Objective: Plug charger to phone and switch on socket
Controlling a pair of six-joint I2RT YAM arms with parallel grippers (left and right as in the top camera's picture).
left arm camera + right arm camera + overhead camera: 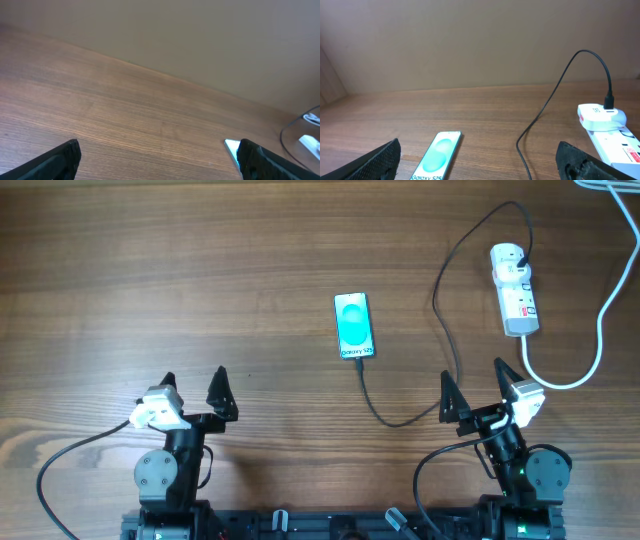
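Note:
The phone (353, 326) lies flat in the table's middle, turquoise screen up; it shows in the right wrist view (436, 156), and its corner shows in the left wrist view (231, 148). The thin black charger cable (447, 290) runs from the white socket strip (515, 290) at the right, loops near the right arm and ends at the phone's lower edge. The socket also shows in the right wrist view (607, 125). My left gripper (196, 385) is open and empty at the lower left. My right gripper (472, 378) is open and empty below the cable loop.
A thick white lead (600, 310) curves from the socket along the table's right edge to the far right corner. The black cable's loop (400, 418) lies just left of the right gripper. Bare wooden table (200, 270) stretches across the left and middle.

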